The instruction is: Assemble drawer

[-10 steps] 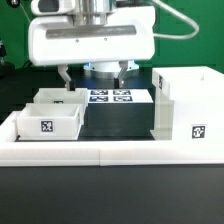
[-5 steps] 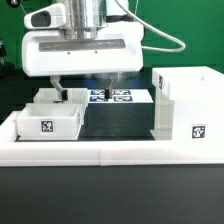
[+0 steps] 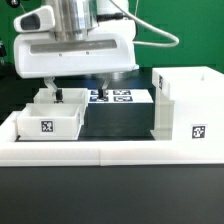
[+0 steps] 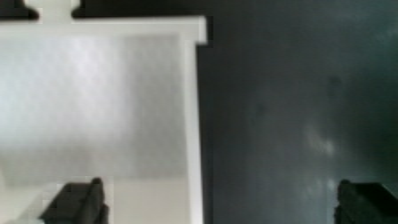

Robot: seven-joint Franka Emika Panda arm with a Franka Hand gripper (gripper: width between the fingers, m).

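Black tabletop point(image 3: 115, 125) throughout. I see the casing point(image 3: 185, 105) well off the gripper point(image 3: 80, 88), toward the exterior view's right. Rear tray point(image 3: 42, 97) sits below one finger, front tray point(image 3: 48, 120) just beside it. Jaws are spread wide, holding nothing.

The tall boxy casing point(image 3: 186, 100), white plastic, stands upright at the exterior view's right, with a black-and-white square tag low on its near face. Well apart from it, at the exterior view's left, two small white open-top trays sit upright, one just behind the other. The front tray point(image 3: 48, 122) shows a tag on its near wall, and it partly hides the rear tray point(image 3: 52, 97).
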